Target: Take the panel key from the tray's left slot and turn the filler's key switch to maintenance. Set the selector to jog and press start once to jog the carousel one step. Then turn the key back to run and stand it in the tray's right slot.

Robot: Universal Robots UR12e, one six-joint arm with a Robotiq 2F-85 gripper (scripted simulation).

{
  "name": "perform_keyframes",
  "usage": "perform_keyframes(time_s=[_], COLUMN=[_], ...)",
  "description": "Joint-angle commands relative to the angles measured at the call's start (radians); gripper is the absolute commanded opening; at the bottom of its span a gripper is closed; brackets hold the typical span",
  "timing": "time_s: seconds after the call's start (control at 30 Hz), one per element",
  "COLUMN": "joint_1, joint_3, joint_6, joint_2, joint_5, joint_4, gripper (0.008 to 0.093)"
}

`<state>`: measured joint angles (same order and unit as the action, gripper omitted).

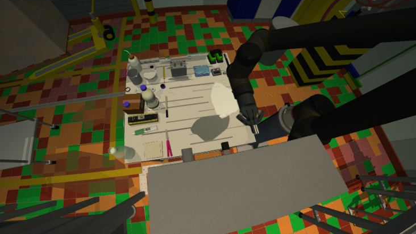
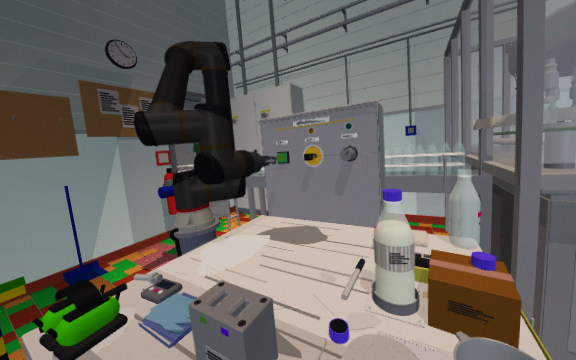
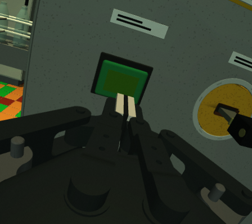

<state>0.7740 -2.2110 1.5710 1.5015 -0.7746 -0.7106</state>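
The green start button (image 3: 121,82) (image 2: 282,157) sits on the left of the grey filler panel, and my gripper (image 3: 125,106) (image 2: 269,159) (image 1: 255,129) points straight at it, closed and empty, its fingertips just below the button's face. The panel key (image 3: 237,129) (image 2: 310,157) sticks out of the yellow key switch (image 3: 223,109) (image 2: 313,156) to the right. The round selector knob (image 2: 348,153) is further right. The key tray (image 2: 231,314) (image 1: 178,68) stands at the near end of the table, its slots empty.
The grey panel face (image 2: 320,165) is right in front of the fingers. On the table lie a milk bottle (image 2: 394,255), a brown carton (image 2: 473,295), a marker (image 2: 353,278), a blue cloth (image 2: 168,317) and a green tool (image 2: 80,315).
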Motion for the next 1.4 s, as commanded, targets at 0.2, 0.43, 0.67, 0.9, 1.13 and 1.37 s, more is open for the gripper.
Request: perform_keyframes(time_s=[0.2, 0.43, 0.67, 0.9, 1.13, 1.37], joint_1=[0.0, 0.0, 0.0, 0.0, 0.0, -0.012], joint_3=[0.0, 0.001, 0.001, 0.001, 0.002, 0.04], joint_6=[0.0, 0.0, 0.0, 0.0, 0.0, 0.0], joint_2=[0.001, 0.0, 0.0, 0.0, -0.001, -0.034], joint_5=[0.0, 0.0, 0.0, 0.0, 0.0, 0.012], joint_4=[0.0, 0.0, 0.0, 0.0, 0.0, 0.004], gripper=[0.019, 0.033, 0.047, 0.052, 0.052, 0.052])
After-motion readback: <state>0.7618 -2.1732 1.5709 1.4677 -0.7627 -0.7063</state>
